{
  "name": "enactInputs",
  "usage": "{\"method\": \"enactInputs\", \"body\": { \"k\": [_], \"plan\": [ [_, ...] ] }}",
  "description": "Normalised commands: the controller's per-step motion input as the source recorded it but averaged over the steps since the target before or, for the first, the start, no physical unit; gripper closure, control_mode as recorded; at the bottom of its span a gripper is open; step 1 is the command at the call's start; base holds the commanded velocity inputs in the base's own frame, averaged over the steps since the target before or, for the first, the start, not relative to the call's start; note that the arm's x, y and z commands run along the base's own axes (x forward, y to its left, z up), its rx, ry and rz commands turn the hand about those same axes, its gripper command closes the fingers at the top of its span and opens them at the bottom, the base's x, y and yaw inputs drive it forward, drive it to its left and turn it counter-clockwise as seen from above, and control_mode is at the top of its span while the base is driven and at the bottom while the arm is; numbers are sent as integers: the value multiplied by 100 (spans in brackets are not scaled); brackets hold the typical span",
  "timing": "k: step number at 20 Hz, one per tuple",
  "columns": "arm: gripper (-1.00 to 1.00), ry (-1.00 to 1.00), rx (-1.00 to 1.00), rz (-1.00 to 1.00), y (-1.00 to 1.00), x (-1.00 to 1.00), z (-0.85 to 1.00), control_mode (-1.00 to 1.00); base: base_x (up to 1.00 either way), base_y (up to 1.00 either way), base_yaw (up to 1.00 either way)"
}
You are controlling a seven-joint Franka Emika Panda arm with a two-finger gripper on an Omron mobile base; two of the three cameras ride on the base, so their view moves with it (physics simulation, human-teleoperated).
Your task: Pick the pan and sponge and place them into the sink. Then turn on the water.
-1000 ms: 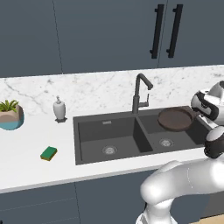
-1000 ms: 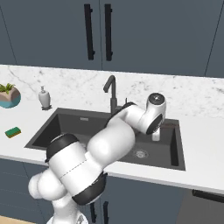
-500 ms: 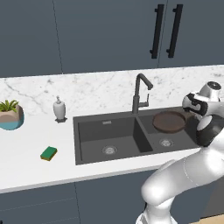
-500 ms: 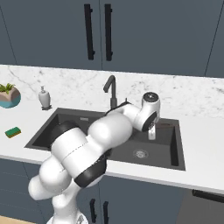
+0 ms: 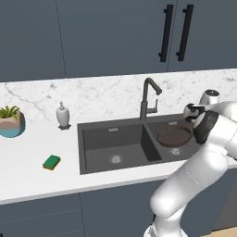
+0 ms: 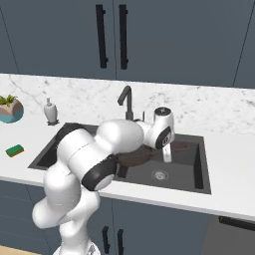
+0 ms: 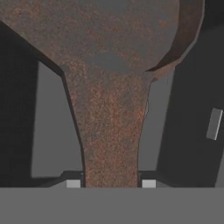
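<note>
Over right basin, pan level (handle pointing right), handle clamped by tool.

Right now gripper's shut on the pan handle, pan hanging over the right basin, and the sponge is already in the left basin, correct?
Not quite. The sponge isn't in the left basin; it lies on the counter left of the sink, as the left base view shows. The rest holds: the gripper is shut on the handle of the pan, which hangs over the right basin.

white soap dispenser on marble counter, potted plant far left
</note>
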Motion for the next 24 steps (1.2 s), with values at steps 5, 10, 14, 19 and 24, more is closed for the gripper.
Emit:
{"method": "enactInputs", "body": {
  "k": [5,10,14,19,24],
  "plan": [
    [100,0,0,0,3,0,-16,-100,0,0,0],
    [100,-3,0,-1,0,8,-9,-100,0,0,0],
    [100,-6,0,-5,-16,21,0,-100,0,0,0],
    [100,-3,0,-14,-32,14,0,-100,0,0,0],
    [100,-5,0,-11,-18,5,0,-100,0,0,0]
  ]
}}
